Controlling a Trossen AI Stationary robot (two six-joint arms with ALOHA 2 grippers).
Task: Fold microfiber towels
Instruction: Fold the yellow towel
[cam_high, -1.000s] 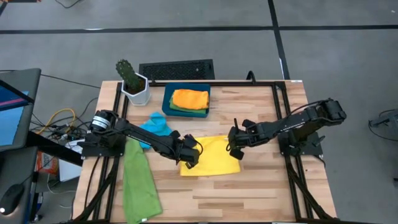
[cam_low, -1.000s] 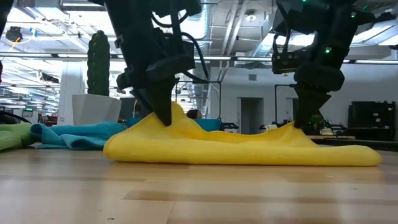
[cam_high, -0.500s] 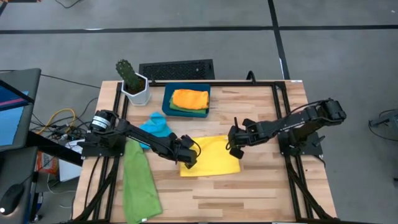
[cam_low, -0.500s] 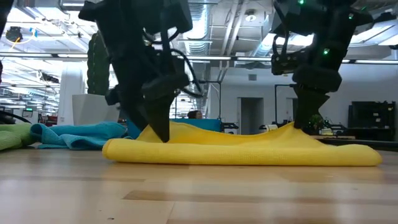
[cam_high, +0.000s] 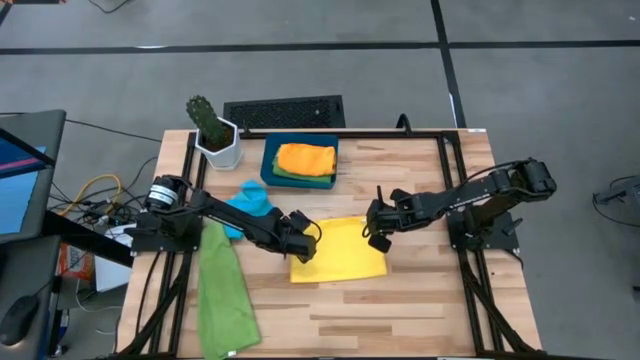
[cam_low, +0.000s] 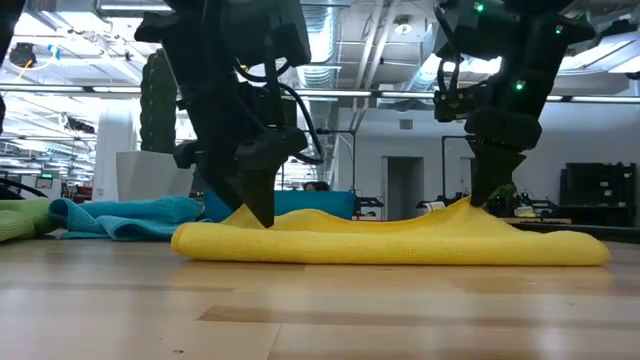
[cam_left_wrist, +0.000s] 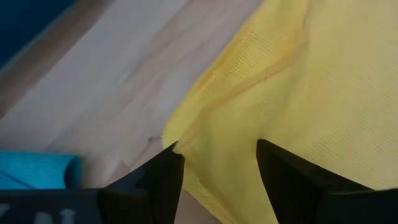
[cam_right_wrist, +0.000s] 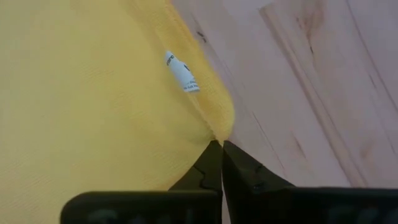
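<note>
On the tabletop, from above: yellow towel (cam_high: 340, 250) lies mid-table as a flat rectangle, wider than deep; left end effector (cam_high: 302, 246) sits at its left edge, right end effector (cam_high: 378, 236) at its right edge.
Other towels, from above: green towel (cam_high: 222, 292) is a long crumpled strip at the near left; blue towel (cam_high: 250, 202) is bunched just behind the left arm; orange towel (cam_high: 306, 158) sits folded on a second green one in the tray (cam_high: 269, 166) at the far side.
Step, my reading: the fold of the yellow towel is being laid down, one corner already let go.
At table height: yellow towel (cam_low: 400, 240) is a low doubled pad with a rounded fold at its left end and a small peak on the right where the right end effector (cam_low: 485, 195) lifts it.
Left end effector, table height: its tips (cam_low: 258, 205) come down onto the towel's left end.
Left wrist: fingers (cam_left_wrist: 289, 180) stand apart with loose yellow cloth between them, nothing pinched; the fine ribbed weave shows, and pale wood tabletop (cam_left_wrist: 112, 81) lies beyond.
Right wrist: fingers (cam_right_wrist: 208, 165) are pressed together on the towel's hem, close to a small white label (cam_right_wrist: 181, 72).
Next move, my judgement: the right corner needs lowering and releasing square to the edge below; soft cloth will slump, so smoothing may be needed.
</note>
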